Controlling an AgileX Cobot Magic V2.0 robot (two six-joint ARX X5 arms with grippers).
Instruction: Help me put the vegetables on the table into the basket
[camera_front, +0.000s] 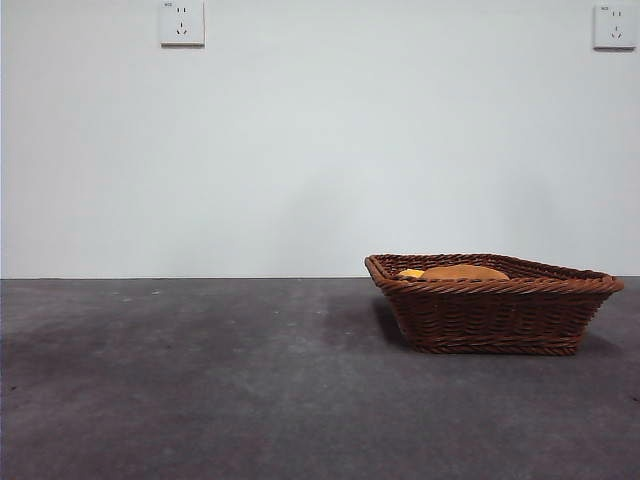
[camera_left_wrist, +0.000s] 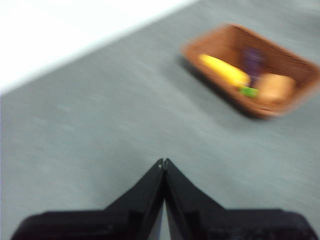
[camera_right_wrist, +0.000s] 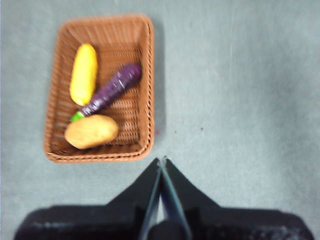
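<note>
The reddish-brown wicker basket stands on the dark grey table, right of centre in the front view. Inside it lie the yellow corn, the purple eggplant with its green stem, and the brown potato. My right gripper hovers shut above the table beside the basket, holding nothing. My left gripper is shut too, farther from the basket over bare table. Neither gripper shows in the front view.
A white wall with two sockets rises behind the table's far edge. The left wrist view is blurred.
</note>
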